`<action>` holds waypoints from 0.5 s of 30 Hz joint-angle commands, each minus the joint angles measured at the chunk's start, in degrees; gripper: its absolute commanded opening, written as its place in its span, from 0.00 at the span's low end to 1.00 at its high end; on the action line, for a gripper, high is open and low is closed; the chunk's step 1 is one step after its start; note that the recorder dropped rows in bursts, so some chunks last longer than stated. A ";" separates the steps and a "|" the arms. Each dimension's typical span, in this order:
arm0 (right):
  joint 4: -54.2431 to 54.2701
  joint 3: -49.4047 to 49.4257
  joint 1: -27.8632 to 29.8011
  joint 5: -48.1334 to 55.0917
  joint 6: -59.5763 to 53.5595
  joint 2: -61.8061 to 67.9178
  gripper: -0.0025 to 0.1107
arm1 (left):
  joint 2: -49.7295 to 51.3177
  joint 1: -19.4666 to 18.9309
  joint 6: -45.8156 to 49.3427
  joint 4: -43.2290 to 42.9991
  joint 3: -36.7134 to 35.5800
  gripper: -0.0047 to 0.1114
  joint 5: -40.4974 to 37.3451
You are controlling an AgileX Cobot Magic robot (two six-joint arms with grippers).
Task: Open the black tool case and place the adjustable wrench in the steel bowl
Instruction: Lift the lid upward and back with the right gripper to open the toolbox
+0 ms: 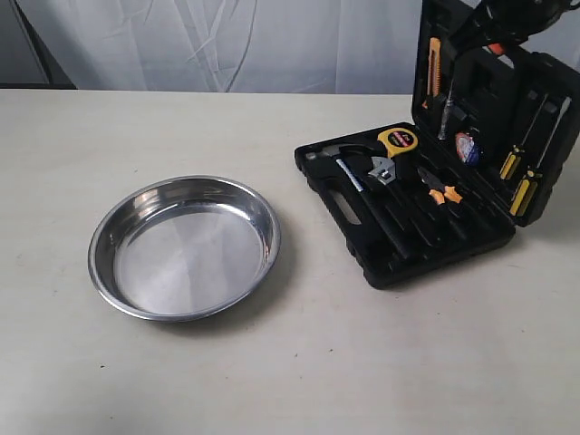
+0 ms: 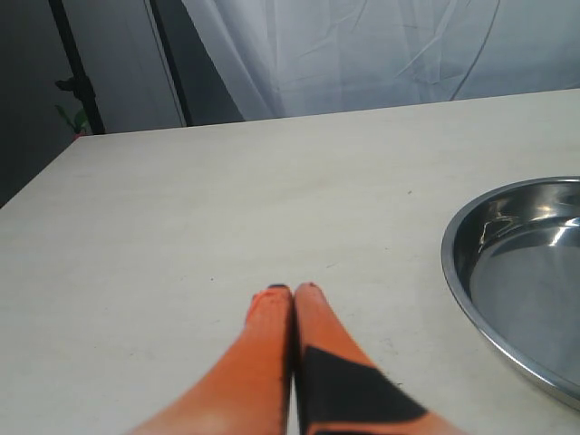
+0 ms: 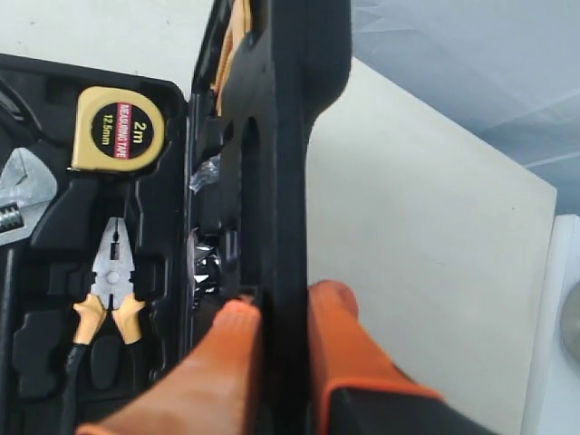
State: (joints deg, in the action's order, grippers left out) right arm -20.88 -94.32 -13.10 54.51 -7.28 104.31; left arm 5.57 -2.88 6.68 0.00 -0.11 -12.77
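The black tool case (image 1: 381,231) lies open at the right of the table, its lid (image 1: 494,109) standing upright. My right gripper (image 3: 285,304) is shut on the lid's edge (image 3: 290,181), one orange finger on each side. The adjustable wrench (image 1: 381,172) rests in the case tray beside the tape measure; its silver head (image 3: 20,195) shows in the right wrist view. The steel bowl (image 1: 185,246) sits empty at centre left, and its rim (image 2: 471,299) shows in the left wrist view. My left gripper (image 2: 292,290) hangs shut over bare table, holding nothing.
In the tray lie a yellow tape measure (image 1: 399,140), orange-handled pliers (image 1: 442,192) and a hammer (image 1: 358,186). Yellow-handled screwdrivers (image 1: 521,177) are clipped in the lid. A white curtain (image 1: 227,45) hangs behind the table.
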 commanded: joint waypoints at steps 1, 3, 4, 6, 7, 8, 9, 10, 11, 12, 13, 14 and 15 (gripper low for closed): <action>-2.62 -0.23 1.81 -0.82 -0.07 -0.61 0.01 | -0.22 0.18 -0.26 0.00 0.11 0.04 0.87; -3.27 -0.23 1.80 -0.94 -0.07 -0.61 0.01 | -0.22 0.18 -0.26 0.00 0.11 0.04 0.87; -3.25 -0.23 1.80 -1.53 -0.07 -0.61 0.01 | -0.22 0.18 -0.26 0.00 0.11 0.04 0.87; -3.25 -0.23 1.80 -2.57 -0.07 -0.24 0.01 | -0.22 0.18 -0.26 0.00 0.11 0.04 0.87; -3.90 -0.23 1.80 -2.72 -0.07 -0.06 0.01 | -0.22 0.18 -0.26 0.00 0.11 0.04 0.87; -4.90 -0.23 1.80 -2.72 0.04 0.31 0.01 | -0.22 0.18 -0.26 0.00 0.11 0.04 0.87; -5.83 -0.23 1.80 -2.72 0.69 0.62 0.01 | -0.22 0.18 -0.26 0.00 0.11 0.04 0.87; -6.49 -0.23 1.80 -2.56 1.46 0.77 0.01 | -0.22 0.18 -0.26 0.00 0.11 0.04 0.87; -7.48 -0.23 1.80 -2.50 2.22 1.03 0.02 | -0.22 0.18 -0.26 0.00 0.11 0.04 0.87; -8.31 -0.23 1.80 -2.36 3.33 1.15 0.02 | -0.22 0.18 -0.26 0.00 0.11 0.04 0.87; -8.46 -0.23 1.80 -2.21 3.83 1.25 0.02 | -0.22 0.18 -0.26 0.00 0.11 0.04 0.87; -8.59 -0.23 1.80 -2.21 4.26 1.25 0.02 | -0.22 0.18 -0.26 0.00 0.11 0.04 0.87; -8.59 -0.23 1.80 -2.38 4.29 1.25 0.02 | -0.22 0.18 -0.26 0.00 0.11 0.04 0.87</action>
State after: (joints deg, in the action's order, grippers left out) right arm -25.54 -94.32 -11.94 53.37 -4.31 105.37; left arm 5.57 -2.88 6.68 0.00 -0.11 -12.77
